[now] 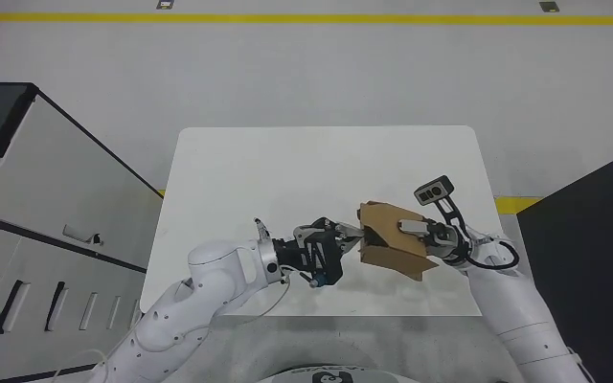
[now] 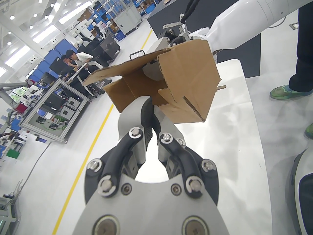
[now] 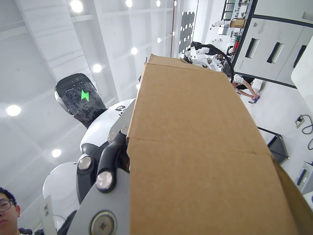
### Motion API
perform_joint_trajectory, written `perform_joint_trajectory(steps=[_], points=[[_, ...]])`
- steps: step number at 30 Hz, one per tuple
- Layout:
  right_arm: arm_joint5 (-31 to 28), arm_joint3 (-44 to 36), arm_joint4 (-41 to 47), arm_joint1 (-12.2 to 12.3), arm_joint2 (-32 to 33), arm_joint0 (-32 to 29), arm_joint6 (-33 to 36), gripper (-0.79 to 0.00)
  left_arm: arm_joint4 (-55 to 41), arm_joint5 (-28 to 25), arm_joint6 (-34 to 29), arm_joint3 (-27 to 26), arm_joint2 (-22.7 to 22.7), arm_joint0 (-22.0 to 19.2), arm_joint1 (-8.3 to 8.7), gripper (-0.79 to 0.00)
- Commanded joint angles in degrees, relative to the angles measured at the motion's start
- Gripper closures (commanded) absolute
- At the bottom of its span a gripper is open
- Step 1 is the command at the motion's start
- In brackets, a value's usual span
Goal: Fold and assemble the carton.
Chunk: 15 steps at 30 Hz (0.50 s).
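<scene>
Carton (image 1: pixel 388 241) sits between both grippers over the near-right part of the white counter (image 1: pixel 287 172). In the left wrist view it looks lifted clear of the surface. It is half-formed: walls are squared up, and the open end with loose notched flaps faces left.

Left gripper (image 2: pixel 150 110) is immediately left of the carton. Its fingers are pressed close together with the tips at a loose flap edge on that open end, apparently pinching it. Right gripper (image 1: pixel 415 231) is on the carton's right end. One finger lies outside the wall and a pale part shows inside the box, so it looks clamped on that wall.

Key relation: the carton's long axis runs left-right, roughly in line with both arms. The open flaps point at the left gripper, so that arm is nearer the fold work and the right arm serves as the holder. One long flap sticks out toward the far side, unfolded, above the left gripper's line. Judgement: the next fold needs a flap pushed rightward into the box while the right end is held steady. The risk is the thin wall twisting or slipping out of the clamp.

Around it: a grey cabinet (image 1: pixel 57 191) stands left of the counter and a yellow floor line (image 1: pixel 306 17) runs along the far side. Nothing else on the counter stands between the grippers and the carton.
</scene>
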Motion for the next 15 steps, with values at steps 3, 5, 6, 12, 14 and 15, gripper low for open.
perform_joint_trajectory(steps=[3, 5, 6, 12, 14, 15], points=[[0.18, -0.17, -0.21, -0.15, -0.40, 0.16, -0.16, 0.000, 0.11, -0.17, 0.00, -0.07, 0.07, -0.06, 0.02, 0.000], [0.24, -0.17, -0.31, -0.23, -0.54, 0.26, -0.17, 0.000, 0.13, -0.29, 0.10, -0.12, 0.11, -0.09, 0.04, 0.000], [0.32, -0.13, -0.45, -0.26, -0.63, 0.31, -0.24, 0.000, 0.14, -0.37, 0.15, -0.10, 0.15, -0.09, 0.04, 0.000], [0.51, -0.07, -0.80, -0.51, -1.29, 0.56, -0.46, 0.000, 0.12, -0.71, 0.38, -0.01, 0.32, -0.19, 0.07, 0.000], [0.57, -0.01, -0.94, -0.58, -1.44, 0.60, -0.53, 0.000, 0.17, -0.76, 0.49, 0.03, 0.38, -0.25, 0.08, 0.000], [0.54, 0.01, -0.96, -0.61, -1.46, 0.61, -0.55, 0.000, 0.18, -0.74, 0.52, 0.06, 0.40, -0.27, 0.08, 0.000]])
